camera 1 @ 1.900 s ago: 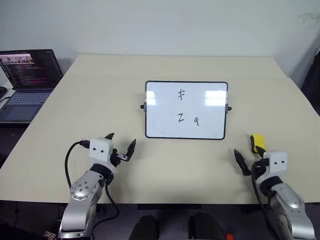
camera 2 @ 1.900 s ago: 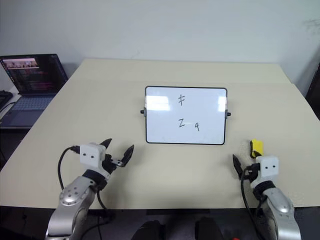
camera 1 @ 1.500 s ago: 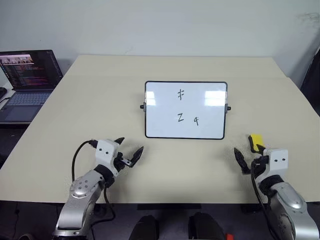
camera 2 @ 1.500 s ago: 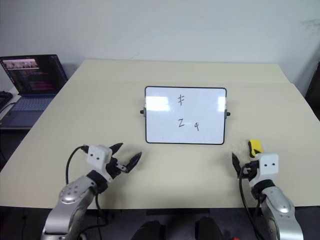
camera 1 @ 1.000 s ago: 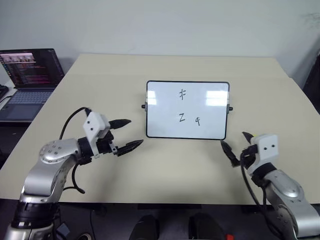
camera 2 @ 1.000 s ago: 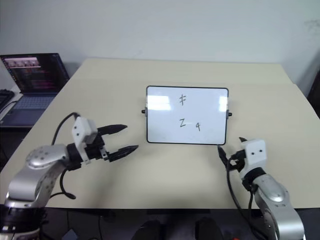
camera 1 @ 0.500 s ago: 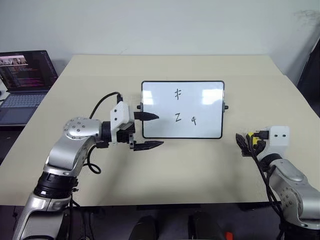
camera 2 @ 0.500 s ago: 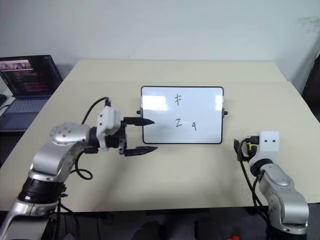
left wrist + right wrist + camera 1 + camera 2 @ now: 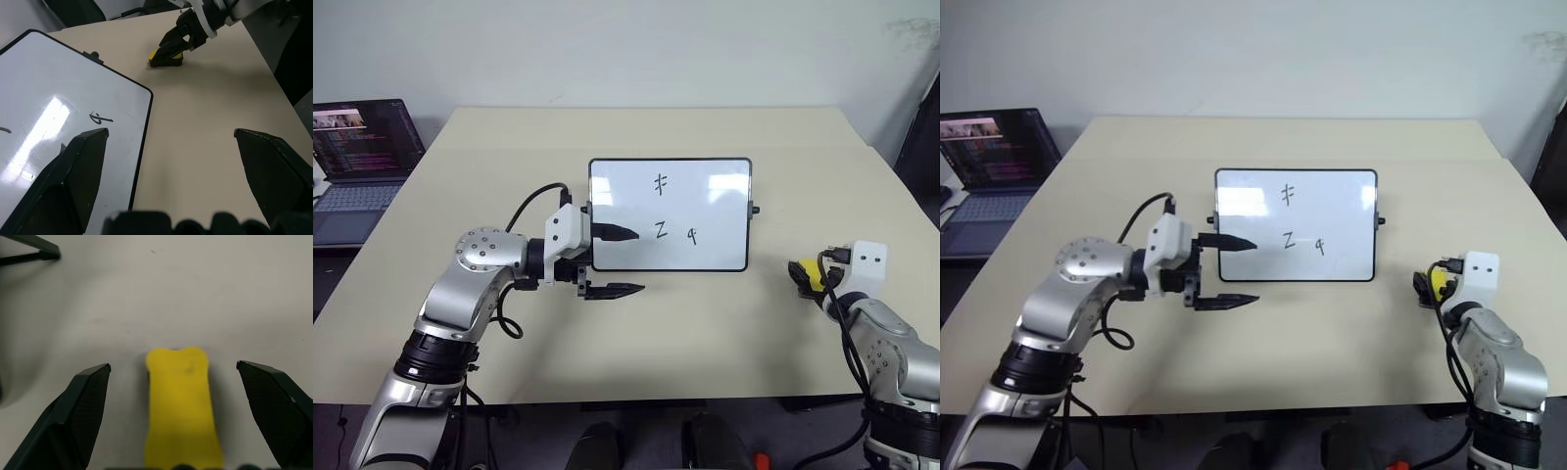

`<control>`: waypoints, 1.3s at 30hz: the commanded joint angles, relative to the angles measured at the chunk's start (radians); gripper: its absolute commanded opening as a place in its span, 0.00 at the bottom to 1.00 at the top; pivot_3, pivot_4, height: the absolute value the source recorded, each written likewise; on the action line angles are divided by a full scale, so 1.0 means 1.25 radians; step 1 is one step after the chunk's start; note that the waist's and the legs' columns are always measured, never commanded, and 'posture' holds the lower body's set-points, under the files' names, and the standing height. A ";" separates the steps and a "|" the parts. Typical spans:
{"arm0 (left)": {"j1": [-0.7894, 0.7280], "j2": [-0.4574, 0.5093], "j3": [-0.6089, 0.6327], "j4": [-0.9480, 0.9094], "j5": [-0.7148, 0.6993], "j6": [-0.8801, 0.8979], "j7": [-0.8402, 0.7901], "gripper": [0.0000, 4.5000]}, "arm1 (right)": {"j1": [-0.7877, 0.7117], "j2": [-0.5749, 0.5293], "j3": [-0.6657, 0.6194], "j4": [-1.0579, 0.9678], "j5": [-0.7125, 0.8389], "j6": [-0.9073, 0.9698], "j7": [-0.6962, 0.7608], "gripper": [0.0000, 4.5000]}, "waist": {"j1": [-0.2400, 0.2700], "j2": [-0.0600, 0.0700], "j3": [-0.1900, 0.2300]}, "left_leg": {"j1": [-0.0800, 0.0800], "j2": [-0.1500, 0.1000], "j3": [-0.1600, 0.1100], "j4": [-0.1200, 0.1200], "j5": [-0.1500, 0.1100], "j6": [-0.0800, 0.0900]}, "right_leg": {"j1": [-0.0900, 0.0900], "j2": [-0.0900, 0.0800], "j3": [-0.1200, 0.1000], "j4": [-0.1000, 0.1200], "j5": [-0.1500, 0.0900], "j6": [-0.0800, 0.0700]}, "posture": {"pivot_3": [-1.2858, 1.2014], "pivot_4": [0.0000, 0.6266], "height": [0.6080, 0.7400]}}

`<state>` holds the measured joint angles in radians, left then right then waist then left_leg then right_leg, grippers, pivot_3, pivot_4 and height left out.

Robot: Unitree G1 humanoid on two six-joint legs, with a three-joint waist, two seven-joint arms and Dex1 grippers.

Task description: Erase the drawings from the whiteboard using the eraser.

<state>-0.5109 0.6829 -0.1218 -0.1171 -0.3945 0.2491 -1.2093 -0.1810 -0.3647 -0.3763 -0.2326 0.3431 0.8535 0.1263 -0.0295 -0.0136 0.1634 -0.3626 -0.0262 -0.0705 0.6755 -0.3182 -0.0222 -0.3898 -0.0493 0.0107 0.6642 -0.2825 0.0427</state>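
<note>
Both arms have travelled since the earlier frames: the left gripper (image 9: 619,261) has come up from the near table edge and swung rightward to the board's lower left corner, while the right gripper (image 9: 173,382) has gone out to the eraser (image 9: 182,401) at the right side of the table (image 9: 705,323). At the board (image 9: 705,196), the left gripper's two fingers are spread wide, one finger (image 9: 615,234) reaching over the white face just left of the Z mark, the other (image 9: 617,290) sticking out over the table in front of the board's near edge; whether either touches anything cannot be told. The three drawings (image 9: 660,183) are all intact, one high in the middle, the Z below it and the q just right of the Z. On the right, the yellow eraser lies flat on the table, well apart from the board and off its lower right corner. The right gripper's fingers are spread, one on each side of the eraser with a clear gap to the block on both sides, so it is not pinched. The left wrist view shows the same from across the table, the black fingertips straddling the eraser. A laptop (image 9: 357,147) sits open off the table's far left.
</note>
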 commanded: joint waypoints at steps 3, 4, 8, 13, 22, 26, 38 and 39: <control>-0.013 0.004 0.020 -0.025 0.001 -0.015 0.005 1.00 | -0.028 -0.030 -0.027 0.030 0.002 -0.035 0.015 0.99 | 0.000 0.000 0.000 | 0.000 0.000 0.000 0.000 0.000 0.000 | 0.000 0.000 0.000 0.000 0.000 0.000 | 0.52 0.24 1.00; -0.013 0.004 0.021 -0.025 0.001 -0.015 0.006 1.00 | -0.029 -0.033 -0.026 0.035 0.002 -0.037 0.017 0.99 | 0.000 0.000 0.000 | 0.000 0.000 0.000 0.000 0.000 0.000 | 0.000 0.000 0.000 0.000 0.000 0.000 | 0.52 0.24 1.00; -0.016 0.000 0.022 -0.023 0.002 -0.016 0.010 1.00 | -0.033 -0.040 -0.026 0.056 -0.001 -0.047 0.021 0.99 | 0.000 0.000 0.000 | 0.000 0.000 0.000 0.000 0.000 0.000 | 0.000 0.000 0.000 0.000 0.000 0.000 | 0.52 0.24 1.00; -0.016 -0.001 0.022 -0.022 0.004 -0.017 0.013 1.00 | -0.030 -0.037 -0.024 0.066 -0.003 -0.049 0.020 0.86 | 0.000 0.000 0.000 | 0.000 0.000 0.000 0.000 0.000 0.000 | 0.000 0.000 0.000 0.000 0.000 0.000 | 0.52 0.24 1.00; -0.014 0.002 0.025 -0.023 0.000 -0.012 0.021 1.00 | -0.034 -0.037 -0.022 0.082 -0.006 -0.053 0.017 0.27 | 0.000 0.000 0.000 | 0.000 0.000 0.000 0.000 0.000 0.000 | 0.000 0.000 0.000 0.000 0.000 0.000 | 0.52 0.24 1.00; -0.010 -0.004 0.043 -0.028 -0.017 0.017 0.046 1.00 | -0.032 -0.037 -0.017 0.071 -0.007 -0.066 0.019 0.27 | 0.000 0.000 0.000 | 0.000 0.000 0.000 0.000 0.000 0.000 | 0.000 0.000 0.000 0.000 0.000 0.000 | 0.52 0.24 1.00; -0.053 -0.066 0.161 0.033 0.023 0.109 0.344 1.00 | -0.057 -0.014 0.200 -0.132 -0.096 -0.285 0.081 0.27 | -0.004 0.001 0.000 | 0.000 0.000 0.000 0.001 0.000 0.000 | 0.000 0.000 0.000 0.001 0.000 0.000 | 0.52 0.24 1.00; -0.046 -0.060 0.162 0.029 0.023 0.118 0.344 1.00 | -0.073 -0.005 0.228 -0.134 -0.109 -0.306 0.083 0.27 | -0.005 0.001 0.000 | 0.000 0.000 0.000 0.001 0.000 0.000 | -0.001 0.000 0.001 0.001 0.000 0.000 | 0.52 0.24 1.00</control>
<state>-0.5666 0.5965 0.0535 -0.0599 -0.3548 0.3784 -0.7951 -0.2386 -0.3783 -0.1288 -0.3495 0.2376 0.5356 0.2191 -0.0352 -0.0129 0.1638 -0.3622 -0.0257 -0.0698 0.6762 -0.3180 -0.0226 -0.3907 -0.0496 0.0117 0.6651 -0.2824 0.0430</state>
